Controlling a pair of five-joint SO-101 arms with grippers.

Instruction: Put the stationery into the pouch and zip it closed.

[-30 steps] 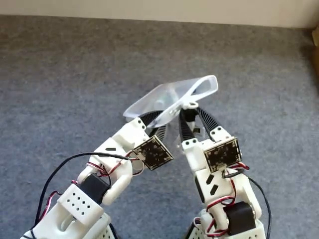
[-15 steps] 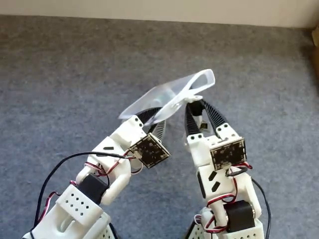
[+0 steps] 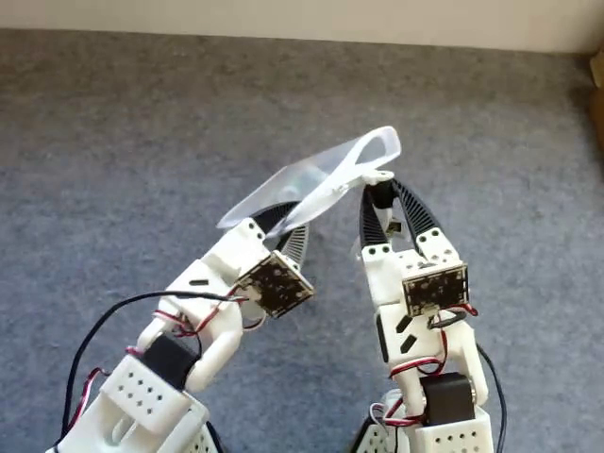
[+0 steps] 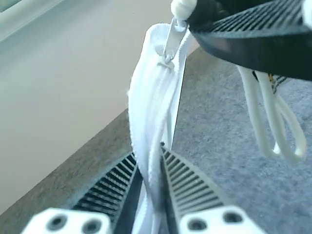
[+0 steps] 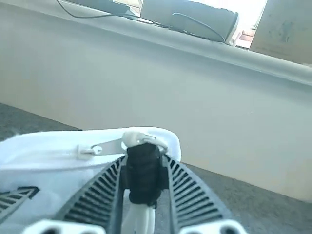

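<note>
**Operator:** Report the position of the pouch and the state of both pincers.

**Technician:** The pouch, translucent white, is held off the grey mat between the two arms. The left gripper is clenched on the pouch end nearest its own arm, with the fabric pinched flat between its ribbed fingers. The right gripper is clenched on the zip pull, a dark tab topped by a white bead, at the opposite end of the pouch.

**Operator:** Surroundings and obstructions?

**Technician:** A pale wall borders the mat beyond the pouch. Above the wall runs a ledge carrying cables and a light-coloured box. A white cord loop hangs below the right gripper. In the high view, only the grippers' fingers reach the near edge of the pouch.

**Operator:** Items not verifiable?

**Technician:** The pouch wall is cloudy, so its contents cannot be determined. In the left wrist view, the right gripper's finger covers the upper part of the zip pull. The zip slider sits close to the pull, but how far the zip is run cannot be told. The high view cuts off both arm bases at its lower edge.
</note>
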